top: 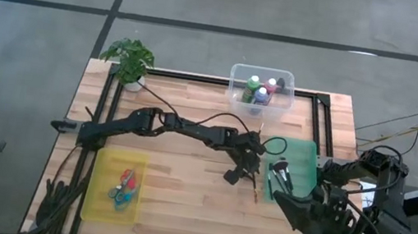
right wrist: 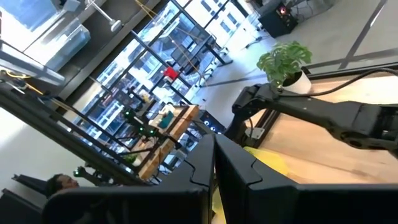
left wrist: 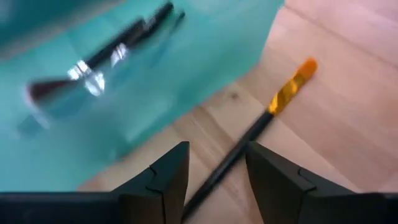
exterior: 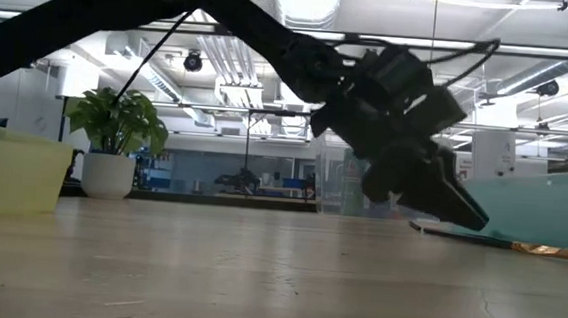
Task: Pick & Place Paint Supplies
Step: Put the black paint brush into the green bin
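The high view looks straight down on the whole wooden table (top: 191, 123), with the potted plant (top: 129, 59) at its far edge. The low view sits at tabletop height, facing level toward that plant (exterior: 113, 137) and the room behind. The left wrist view hangs close above the teal tray (left wrist: 124, 93); the right wrist view faces across toward the plant (right wrist: 285, 60).

Left gripper (left wrist: 214, 180) jaws apart, low.

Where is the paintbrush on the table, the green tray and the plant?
paintbrush (left wrist: 249, 134), left wrist view, on its dark handle.
green tray (top: 305, 158), high view, on a bare part of its floor.
plant (top: 129, 57), high view, on its leaves.
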`<action>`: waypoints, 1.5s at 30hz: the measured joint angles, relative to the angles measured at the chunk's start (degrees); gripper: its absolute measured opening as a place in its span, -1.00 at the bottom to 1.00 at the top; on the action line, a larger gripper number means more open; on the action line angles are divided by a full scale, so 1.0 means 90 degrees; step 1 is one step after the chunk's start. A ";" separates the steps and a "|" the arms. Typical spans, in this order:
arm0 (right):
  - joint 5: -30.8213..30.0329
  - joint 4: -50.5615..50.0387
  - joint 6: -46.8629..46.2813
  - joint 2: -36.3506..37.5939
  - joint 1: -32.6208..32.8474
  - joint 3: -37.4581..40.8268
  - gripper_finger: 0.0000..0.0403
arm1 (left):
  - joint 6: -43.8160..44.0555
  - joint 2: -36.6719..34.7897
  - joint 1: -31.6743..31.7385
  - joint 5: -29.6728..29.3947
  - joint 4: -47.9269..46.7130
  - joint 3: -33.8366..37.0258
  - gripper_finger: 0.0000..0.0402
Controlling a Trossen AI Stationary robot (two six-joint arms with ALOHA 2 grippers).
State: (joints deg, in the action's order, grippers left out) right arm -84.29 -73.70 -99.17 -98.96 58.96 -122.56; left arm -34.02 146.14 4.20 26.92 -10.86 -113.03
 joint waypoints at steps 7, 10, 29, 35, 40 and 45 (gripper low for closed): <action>0.0002 0.0731 0.0597 -0.0002 -0.0005 0.0000 -0.93 | 0.0421 0.0271 0.0086 0.0305 0.0086 -0.0035 -0.16; 0.0005 0.1177 0.1039 -0.0002 -0.0005 0.0000 -0.93 | 0.0622 0.0290 0.0098 0.0534 -0.0206 -0.0053 -0.16; -0.0147 0.4557 0.4756 -0.0392 0.0005 0.0061 -0.93 | 0.1700 -0.0834 -0.0659 -0.0972 -0.0082 0.2167 -0.26; -0.0153 0.5188 0.5211 -0.0514 0.0002 0.0061 -0.94 | 0.3008 -0.0864 -0.0889 -0.1918 0.0950 0.2672 -0.82; -0.0148 0.5493 0.5422 -0.0573 0.0005 0.0061 -0.94 | 0.3459 -0.0932 -0.0963 -0.1897 0.1102 0.2700 -0.91; -0.0141 0.5949 0.6054 -0.0576 0.0005 0.0058 -0.94 | 0.3360 -0.1376 -0.1099 -0.1719 0.0719 0.2796 -0.91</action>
State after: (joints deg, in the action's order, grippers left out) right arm -85.56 -20.17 -44.69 -104.14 59.00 -122.04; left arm -3.78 133.76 -5.70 11.46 -4.38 -87.87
